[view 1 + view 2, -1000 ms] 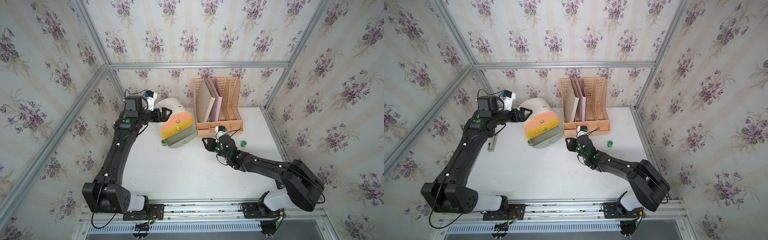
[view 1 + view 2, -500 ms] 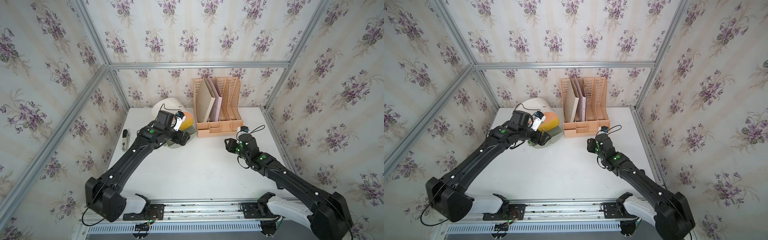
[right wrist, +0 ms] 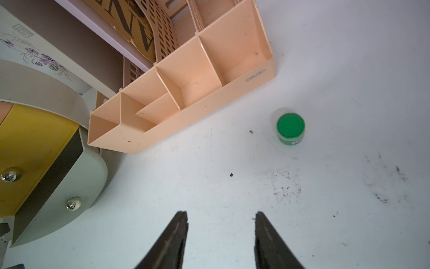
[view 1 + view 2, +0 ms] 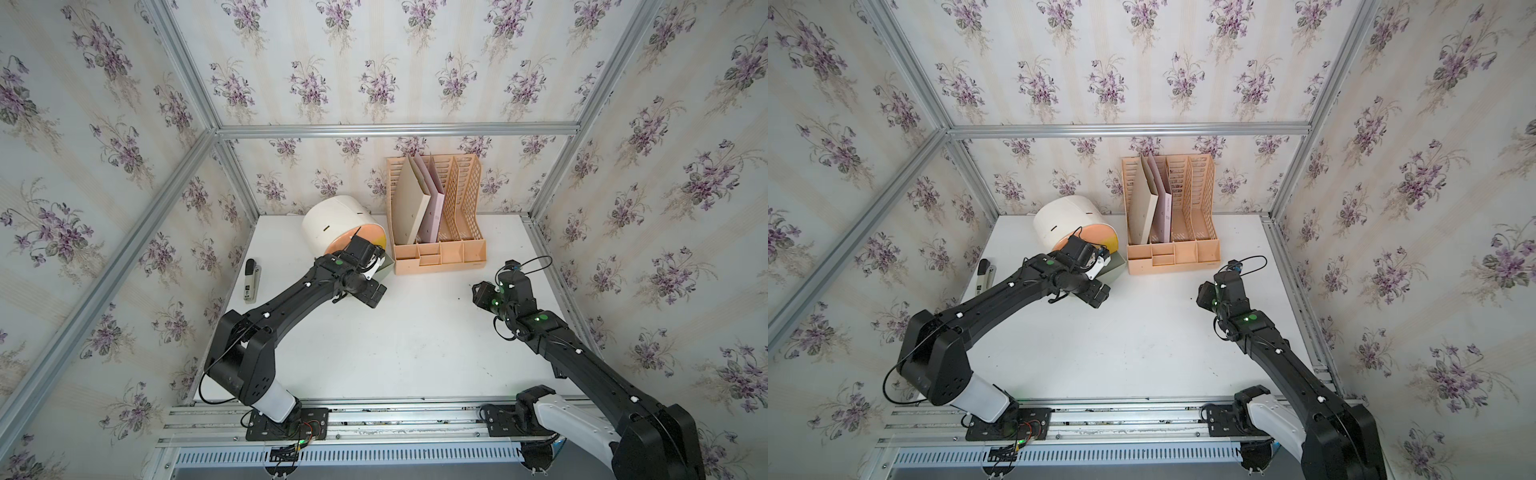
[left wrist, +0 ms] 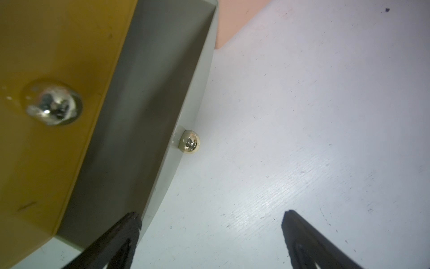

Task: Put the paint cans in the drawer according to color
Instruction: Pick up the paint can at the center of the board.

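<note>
The drawer point(image 4: 332, 224) is a white rounded chest at the back of the table. Its grey-green bottom drawer point(image 5: 186, 93) is pulled out, and the part of its inside that shows is bare. The yellow front point(image 5: 46, 58) sits above it. My left gripper point(image 5: 210, 221) hangs open just in front of the pulled-out drawer's gold knob point(image 5: 189, 144). One paint can point(image 3: 290, 127) with a green lid stands on the table near the file rack. My right gripper point(image 3: 221, 216) is open and empty, short of the can. Both top views hide this can behind my right gripper point(image 4: 478, 293).
A peach lattice file rack point(image 4: 436, 216) with folders stands at the back, right of the drawer. A black-and-grey stapler point(image 4: 250, 282) lies near the left wall. Walls close in the table on three sides.
My left arm came from high above the chest's left side to its front and lowered. My right arm pulled away from the chest toward the right side, its jaws opening a little.
</note>
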`<state>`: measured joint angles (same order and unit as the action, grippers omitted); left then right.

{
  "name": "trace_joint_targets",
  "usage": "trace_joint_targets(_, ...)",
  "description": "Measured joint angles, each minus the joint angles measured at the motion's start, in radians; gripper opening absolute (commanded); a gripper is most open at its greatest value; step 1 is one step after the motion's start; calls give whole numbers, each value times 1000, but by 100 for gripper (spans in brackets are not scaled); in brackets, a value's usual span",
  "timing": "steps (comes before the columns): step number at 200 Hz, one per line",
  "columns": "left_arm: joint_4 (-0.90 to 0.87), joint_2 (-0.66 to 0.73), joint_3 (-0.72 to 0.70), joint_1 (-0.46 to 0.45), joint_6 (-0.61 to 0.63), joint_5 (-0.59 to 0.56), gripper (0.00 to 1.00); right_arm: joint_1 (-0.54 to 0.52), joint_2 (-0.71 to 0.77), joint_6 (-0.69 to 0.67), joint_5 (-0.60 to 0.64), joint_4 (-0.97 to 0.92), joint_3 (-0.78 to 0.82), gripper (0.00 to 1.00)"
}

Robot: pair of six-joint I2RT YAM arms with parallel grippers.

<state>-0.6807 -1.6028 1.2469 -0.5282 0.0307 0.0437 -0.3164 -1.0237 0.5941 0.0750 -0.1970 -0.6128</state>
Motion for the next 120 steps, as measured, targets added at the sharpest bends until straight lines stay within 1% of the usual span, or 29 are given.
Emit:
trace_joint_targets(54,50,-56,-15,3,22,-37,99,44,-10,-12,-37,27,2,50)
trace_joint_targets(120,81,-48,-35,-11,30,3,99,73,-4,-34,-39,30,10,50)
